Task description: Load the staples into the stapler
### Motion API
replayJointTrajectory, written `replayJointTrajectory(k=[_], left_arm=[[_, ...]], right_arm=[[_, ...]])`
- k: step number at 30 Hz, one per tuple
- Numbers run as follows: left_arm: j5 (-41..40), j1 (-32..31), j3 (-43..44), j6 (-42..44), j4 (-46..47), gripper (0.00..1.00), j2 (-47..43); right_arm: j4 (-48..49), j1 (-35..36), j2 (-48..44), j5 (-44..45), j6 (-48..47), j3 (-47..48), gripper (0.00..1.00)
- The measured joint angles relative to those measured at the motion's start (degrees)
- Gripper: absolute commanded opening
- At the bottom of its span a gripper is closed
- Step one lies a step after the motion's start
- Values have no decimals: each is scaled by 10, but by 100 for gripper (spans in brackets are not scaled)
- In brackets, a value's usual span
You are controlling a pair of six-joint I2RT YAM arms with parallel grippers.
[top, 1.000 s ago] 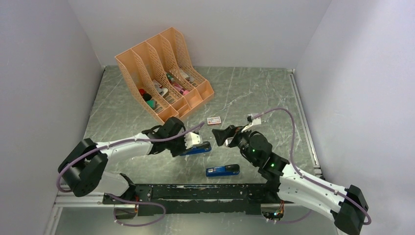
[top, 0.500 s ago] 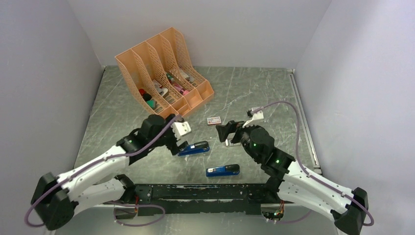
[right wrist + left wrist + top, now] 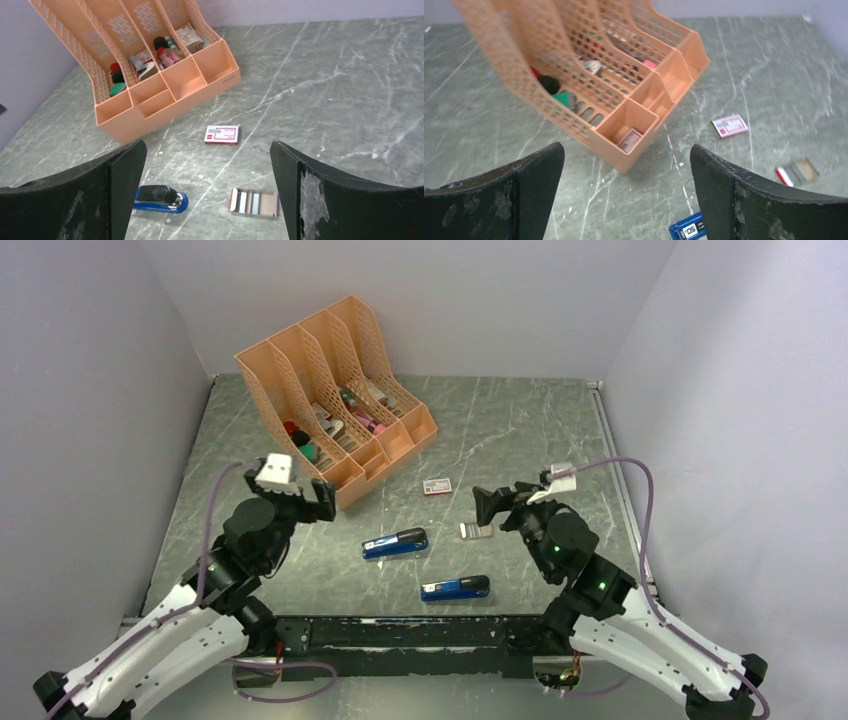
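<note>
The blue stapler [image 3: 395, 543] with a black top lies shut on the table, its front end showing in the right wrist view [image 3: 160, 198] and one corner in the left wrist view [image 3: 686, 230]. The staples [image 3: 248, 201] lie as silvery strips in a small open cardboard tray [image 3: 477, 532] to its right, also in the left wrist view [image 3: 798, 171]. My left gripper [image 3: 300, 504] hangs open and empty by the organiser, well left of the stapler [image 3: 626, 152]. My right gripper [image 3: 505, 502] is open and empty, raised just behind the tray [image 3: 208, 147].
A second blue stapler [image 3: 455, 588] lies nearer the arms' bases. A white-and-red box [image 3: 436, 486] sits behind the tray [image 3: 222, 134]. The orange desk organiser [image 3: 335, 390] holding small items stands at the back left; a similar box lies in its front compartment [image 3: 629, 140].
My left gripper opened, let go of the stapler and drew back left toward the organiser. The right arm pulled back to the right, uncovering the tray of staples.
</note>
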Motion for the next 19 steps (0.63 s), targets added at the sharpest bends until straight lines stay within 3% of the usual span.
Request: replayJointTrajectory(k=[5,14,19], left_arm=[[-127,0,10,-116,-87,100,-62],[-207,0,29,-201,-208,100,-90],[-218,0,29,-208,-224,99,-126]], right_arm=[[-24,0,-66,23,7,-37,100],[-59,0,-73,61,28,-48,100],[-59,0,-94,66,28,-68,100]])
